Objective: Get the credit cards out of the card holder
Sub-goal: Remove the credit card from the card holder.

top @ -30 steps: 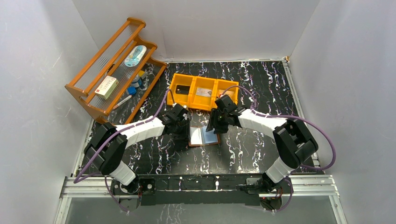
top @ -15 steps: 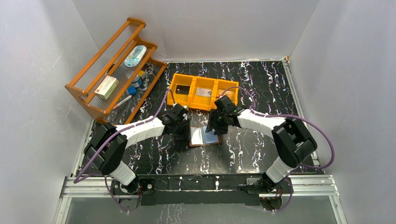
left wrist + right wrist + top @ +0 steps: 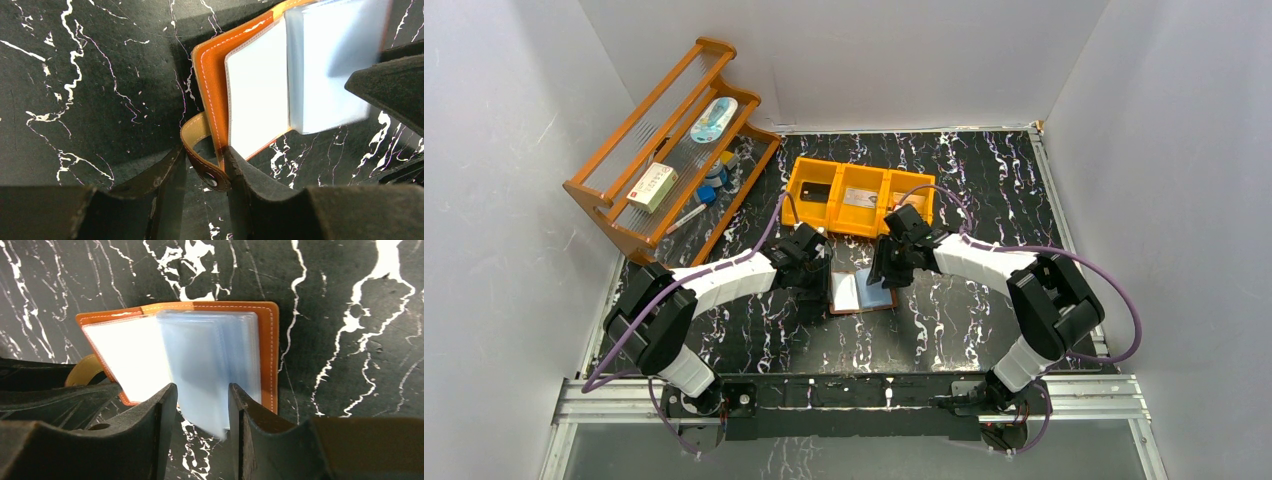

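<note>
The card holder (image 3: 861, 292) lies open on the black marble table, brown leather (image 3: 215, 85) outside, pale-blue clear pockets (image 3: 210, 355) inside. My left gripper (image 3: 205, 165) is shut on its snap strap (image 3: 192, 132) and left edge, at the holder's left side (image 3: 816, 275). My right gripper (image 3: 202, 410) hovers at the holder's right (image 3: 886, 272), open, with the blurred lower corner of the pockets between its fingers. Whether a card sits in the pockets does not show. A black card (image 3: 815, 191) and a silvery-grey card (image 3: 859, 197) lie in the orange bin.
The orange three-compartment bin (image 3: 844, 226) stands just behind the holder. A wooden rack (image 3: 664, 150) at the back left carries a white-and-red box (image 3: 652, 186) and small items. White walls close in the table on three sides.
The right gripper's jaws have drawn slightly closer over the pockets, which look blurred. The left gripper and the holder have hardly moved.
</note>
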Controlling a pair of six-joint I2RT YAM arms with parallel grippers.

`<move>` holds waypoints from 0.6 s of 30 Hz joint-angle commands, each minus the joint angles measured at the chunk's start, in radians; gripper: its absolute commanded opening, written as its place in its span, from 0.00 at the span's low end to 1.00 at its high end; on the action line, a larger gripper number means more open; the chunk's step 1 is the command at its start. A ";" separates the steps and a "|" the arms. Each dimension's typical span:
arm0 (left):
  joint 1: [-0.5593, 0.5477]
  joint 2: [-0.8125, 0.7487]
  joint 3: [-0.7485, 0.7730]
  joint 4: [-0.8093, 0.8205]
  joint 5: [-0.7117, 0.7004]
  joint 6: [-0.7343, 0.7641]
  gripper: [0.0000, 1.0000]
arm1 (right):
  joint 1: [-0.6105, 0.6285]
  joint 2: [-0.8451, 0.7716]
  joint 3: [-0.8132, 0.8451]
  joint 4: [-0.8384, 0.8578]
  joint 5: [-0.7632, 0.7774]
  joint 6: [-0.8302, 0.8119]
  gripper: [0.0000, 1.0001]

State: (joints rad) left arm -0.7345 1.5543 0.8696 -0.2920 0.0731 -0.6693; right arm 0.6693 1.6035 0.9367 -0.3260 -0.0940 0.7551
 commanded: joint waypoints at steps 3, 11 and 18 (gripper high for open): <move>-0.002 -0.030 0.009 -0.010 0.027 0.010 0.31 | 0.000 0.008 -0.007 0.078 -0.100 0.001 0.49; -0.001 -0.026 0.008 -0.006 0.031 0.008 0.31 | 0.003 0.036 -0.008 0.273 -0.347 0.051 0.52; -0.002 -0.043 0.003 -0.007 0.018 0.002 0.31 | 0.021 0.129 0.031 0.273 -0.387 0.035 0.54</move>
State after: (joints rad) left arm -0.7345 1.5543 0.8696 -0.2913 0.0883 -0.6693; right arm 0.6865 1.7241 0.9222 -0.0685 -0.4561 0.8070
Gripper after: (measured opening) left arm 0.313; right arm 0.535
